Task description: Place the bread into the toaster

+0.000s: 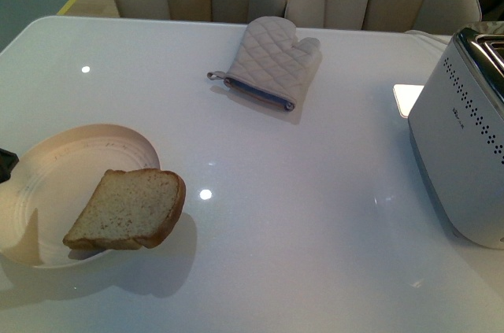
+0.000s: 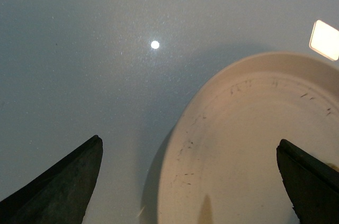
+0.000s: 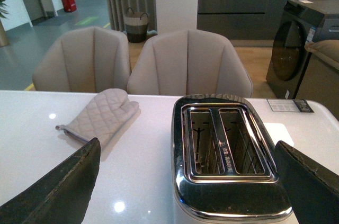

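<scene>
The bread [image 1: 126, 209] lies on the round cream plate [image 1: 47, 168], leaning on the plate's rim. Its brown crusted end juts out past that rim over the white desk [image 1: 315, 215]. The toaster [image 1: 465, 152] stands well apart from the plate, across the desk on the robot's right, with its dotted side facing the plate. A grey quilted oven mitt [image 1: 272, 61] lies flat beyond the plate, toward the desk's far edge, where two beige chairs [image 3: 188, 62] are drawn up.

The left hand [image 2: 188, 140] hangs over the plate's edge with its two dark fingers spread wide, gripping nothing. The right hand [image 3: 186, 142] is far from the plate, held level on the near side of the toaster. Its fingers are likewise wide apart and empty, and beyond them are the two chrome top slots.
</scene>
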You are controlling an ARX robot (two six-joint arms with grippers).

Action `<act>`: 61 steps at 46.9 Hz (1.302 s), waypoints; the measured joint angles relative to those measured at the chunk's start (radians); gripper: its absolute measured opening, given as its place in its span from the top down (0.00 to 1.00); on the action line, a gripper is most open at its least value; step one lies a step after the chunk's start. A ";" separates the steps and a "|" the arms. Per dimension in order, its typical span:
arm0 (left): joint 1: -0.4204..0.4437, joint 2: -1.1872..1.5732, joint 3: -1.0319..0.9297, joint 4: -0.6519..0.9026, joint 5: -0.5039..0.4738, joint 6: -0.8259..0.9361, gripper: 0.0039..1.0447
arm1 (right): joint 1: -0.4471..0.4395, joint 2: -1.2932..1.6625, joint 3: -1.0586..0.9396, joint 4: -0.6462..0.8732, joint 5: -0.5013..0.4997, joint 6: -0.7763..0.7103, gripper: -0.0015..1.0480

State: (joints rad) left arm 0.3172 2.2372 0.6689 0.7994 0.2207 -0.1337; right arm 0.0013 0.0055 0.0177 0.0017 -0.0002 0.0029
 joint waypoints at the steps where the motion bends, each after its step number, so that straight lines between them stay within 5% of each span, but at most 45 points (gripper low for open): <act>1: 0.000 0.013 0.006 0.000 -0.002 0.008 0.06 | 0.000 0.000 0.000 0.000 0.000 0.000 0.09; 14: -0.020 0.144 0.075 -0.005 -0.040 0.067 0.08 | 0.000 0.000 0.000 0.000 0.000 0.000 0.09; 33: -0.119 0.190 0.082 0.013 -0.063 0.050 0.79 | 0.000 0.000 0.000 0.000 0.000 0.000 0.09; 40: -0.177 0.184 0.077 0.015 -0.065 -0.015 0.95 | 0.000 0.000 0.000 0.000 0.000 0.000 0.09; 61: -0.502 0.180 0.108 -0.027 -0.168 -0.299 0.96 | 0.000 0.000 0.000 0.000 0.000 0.000 0.09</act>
State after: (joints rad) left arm -0.1852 2.4168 0.7765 0.7719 0.0525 -0.4332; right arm 0.0013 0.0055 0.0181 0.0017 -0.0002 0.0025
